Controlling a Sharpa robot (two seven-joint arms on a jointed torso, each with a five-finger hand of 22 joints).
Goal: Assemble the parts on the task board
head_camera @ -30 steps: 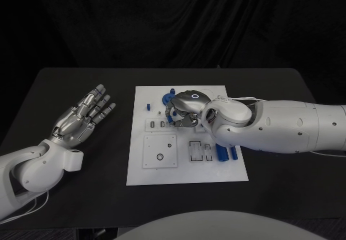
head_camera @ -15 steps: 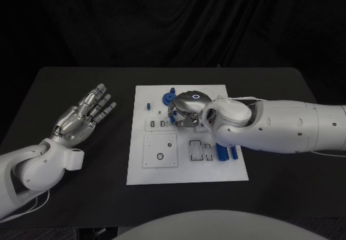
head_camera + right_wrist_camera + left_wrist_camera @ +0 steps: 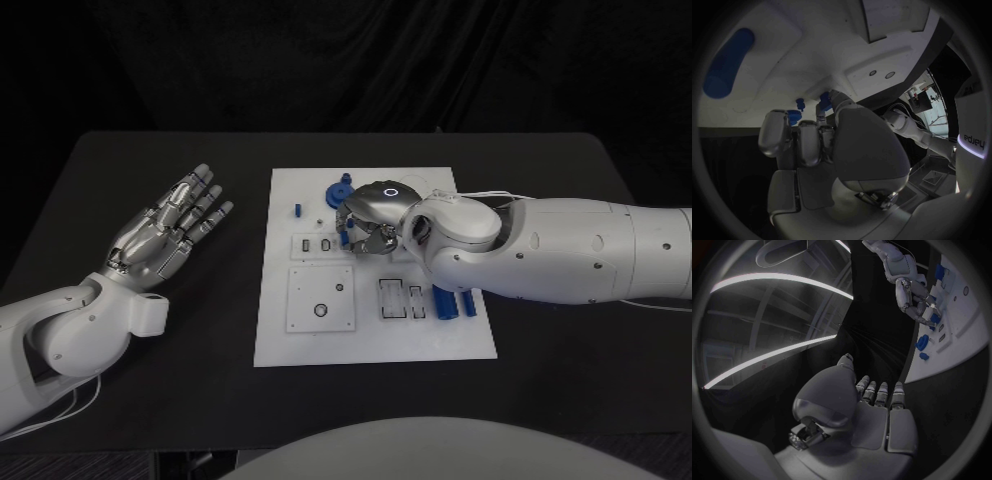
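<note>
The task board lay flat at the centre of the black bench. The right hand was positioned over the board's far half with its fingers curled downward; whether it held a part could not be determined. Blue parts stood just beyond that hand, and two blue cylindrical parts lay near the board's right edge. The left hand was empty, fingers extended and apart, above the bench left of the board.
</note>
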